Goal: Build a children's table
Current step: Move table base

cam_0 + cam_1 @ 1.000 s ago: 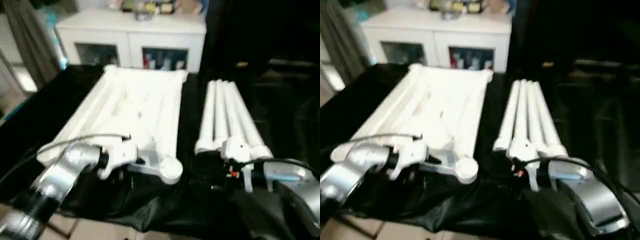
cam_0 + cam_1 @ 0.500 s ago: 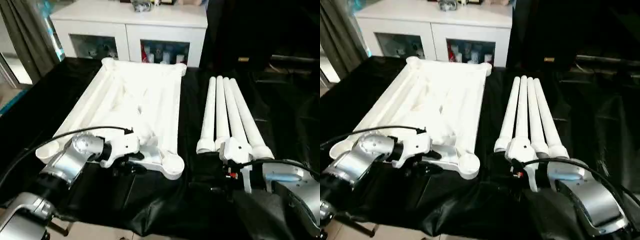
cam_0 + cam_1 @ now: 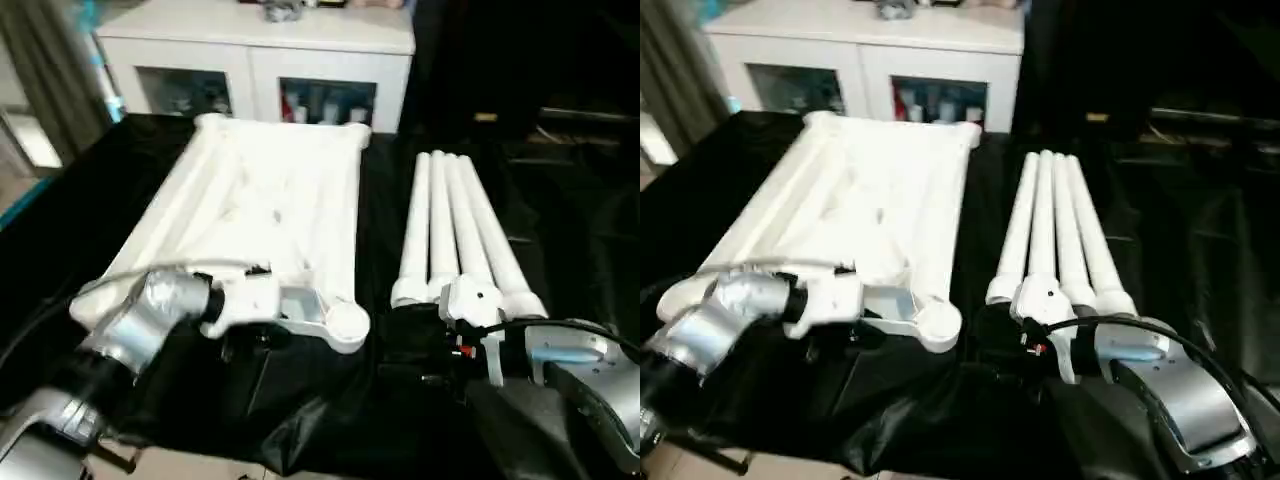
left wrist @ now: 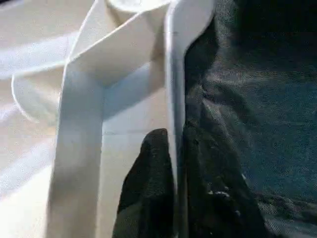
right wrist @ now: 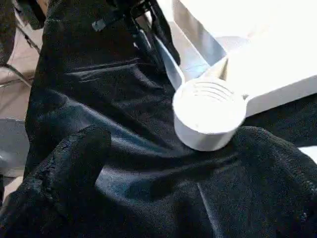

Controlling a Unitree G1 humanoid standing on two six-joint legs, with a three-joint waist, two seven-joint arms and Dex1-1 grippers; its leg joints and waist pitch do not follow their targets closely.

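Note:
The children's table lies in parts on a black cloth. Its white top (image 3: 270,210) rests upside down at the left, ribs up, with a round corner socket (image 3: 347,325) at the near right corner. My left gripper (image 4: 174,148) is shut on the top's thin near rim, one black finger (image 4: 148,188) inside and one outside. In the left eye view this gripper (image 3: 255,338) sits just left of that socket. Several white legs (image 3: 450,230) lie side by side at the right. My right gripper (image 5: 173,198) stands open over the cloth, short of the socket (image 5: 208,111) and holding nothing.
A white cabinet (image 3: 260,40) with glass-fronted compartments stands behind the work table. The black cloth (image 3: 300,420) hangs in folds over the near edge. A grey curtain (image 3: 50,70) hangs at the far left. Dark furniture stands at the back right.
My left gripper's fingers have closed in on the top's near rim. The camera has shifted a little. The right arm and the legs have stayed put.

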